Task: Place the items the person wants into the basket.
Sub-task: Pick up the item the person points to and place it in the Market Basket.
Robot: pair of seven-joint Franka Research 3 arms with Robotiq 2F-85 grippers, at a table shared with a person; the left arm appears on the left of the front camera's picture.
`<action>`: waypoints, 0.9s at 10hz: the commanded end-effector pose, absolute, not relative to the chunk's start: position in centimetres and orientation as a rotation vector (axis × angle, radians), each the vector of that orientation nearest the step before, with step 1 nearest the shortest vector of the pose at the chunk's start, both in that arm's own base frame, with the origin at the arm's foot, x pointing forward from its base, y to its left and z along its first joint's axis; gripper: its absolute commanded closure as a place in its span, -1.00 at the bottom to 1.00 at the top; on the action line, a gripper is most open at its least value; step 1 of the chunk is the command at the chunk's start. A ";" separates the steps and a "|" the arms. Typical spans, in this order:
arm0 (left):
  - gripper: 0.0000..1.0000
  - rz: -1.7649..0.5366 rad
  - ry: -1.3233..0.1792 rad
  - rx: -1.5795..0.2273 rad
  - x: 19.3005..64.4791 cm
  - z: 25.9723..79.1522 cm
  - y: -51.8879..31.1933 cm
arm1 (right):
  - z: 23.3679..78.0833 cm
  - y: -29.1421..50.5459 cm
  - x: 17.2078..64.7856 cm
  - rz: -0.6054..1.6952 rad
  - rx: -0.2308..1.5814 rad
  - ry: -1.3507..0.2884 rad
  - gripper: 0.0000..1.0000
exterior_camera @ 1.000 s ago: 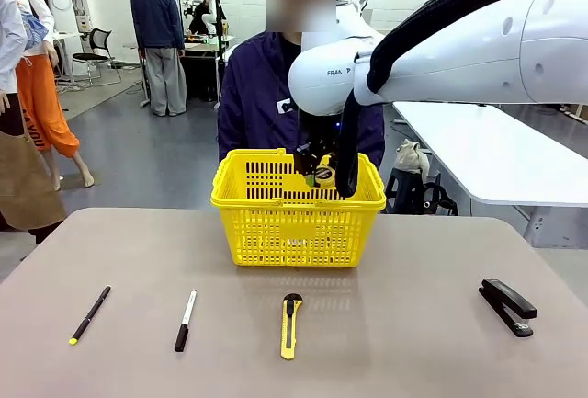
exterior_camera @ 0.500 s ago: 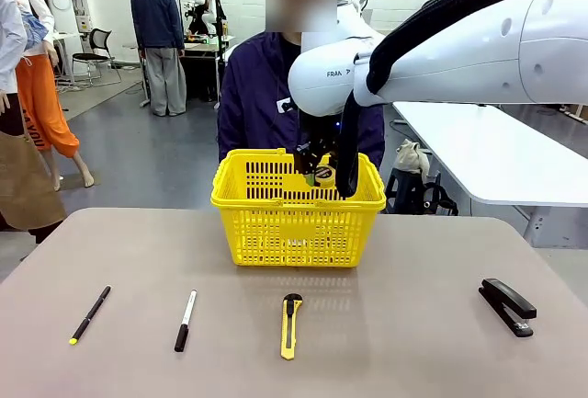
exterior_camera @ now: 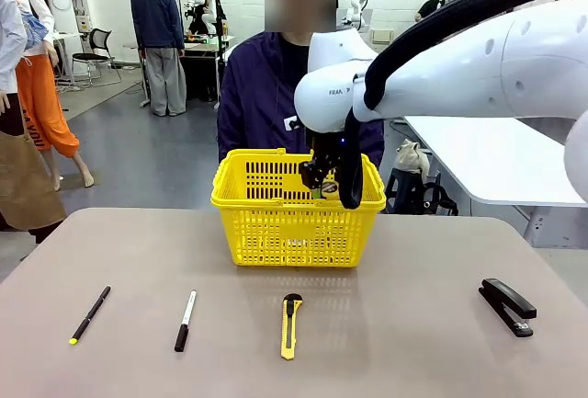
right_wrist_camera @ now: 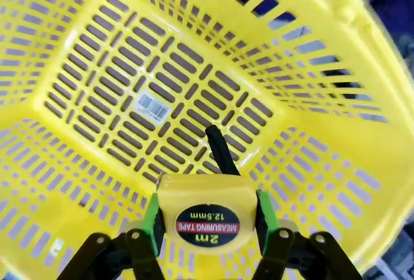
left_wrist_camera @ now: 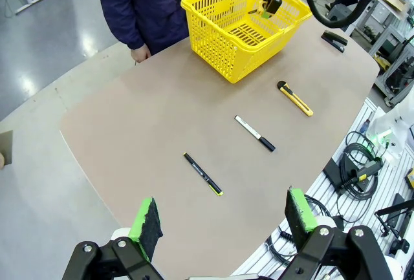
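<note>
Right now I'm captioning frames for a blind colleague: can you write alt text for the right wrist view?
The right pincer is shut on a yellow tape measure, holding it over the slotted floor of the yellow basket. A black strap hangs from it, and a barcode sticker marks the floor.

The basket (exterior_camera: 276, 233) occupies the upper centre of the tabletop (exterior_camera: 423, 352). The right gripper (exterior_camera: 322, 184), clamping the tape measure (right_wrist_camera: 207, 212), blocks part of its opening; slotted floor lies exposed below. Pen (exterior_camera: 90, 314), marker (exterior_camera: 186, 321), utility knife (exterior_camera: 290, 324) and stapler (exterior_camera: 507, 305) lie well apart across the lower frame, with wide gaps between.
</note>
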State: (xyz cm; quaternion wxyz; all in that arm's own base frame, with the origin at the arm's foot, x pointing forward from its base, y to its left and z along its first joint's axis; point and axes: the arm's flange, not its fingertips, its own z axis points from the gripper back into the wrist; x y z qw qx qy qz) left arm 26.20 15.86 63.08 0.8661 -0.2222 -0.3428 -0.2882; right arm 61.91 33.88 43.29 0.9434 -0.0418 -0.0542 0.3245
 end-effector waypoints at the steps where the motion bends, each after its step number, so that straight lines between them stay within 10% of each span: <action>1: -1.00 -0.622 -0.731 -0.473 26.2 63.1 16.1 | 41.3 34.1 63.9 0.688 -0.039 -0.053 -0.37; 6: -1.00 -0.622 -0.731 -0.473 26.2 63.1 16.1 | 38.8 34.6 65.6 0.713 -0.026 0.004 -0.37; 7: -1.00 -0.622 -0.731 -0.473 26.2 63.1 16.1 | 38.8 34.6 65.7 0.720 -0.022 -0.002 -1.00; 9: -1.00 -0.622 -0.731 -0.473 26.2 63.1 16.1 | 38.8 34.5 65.7 0.733 -0.024 -0.011 -1.00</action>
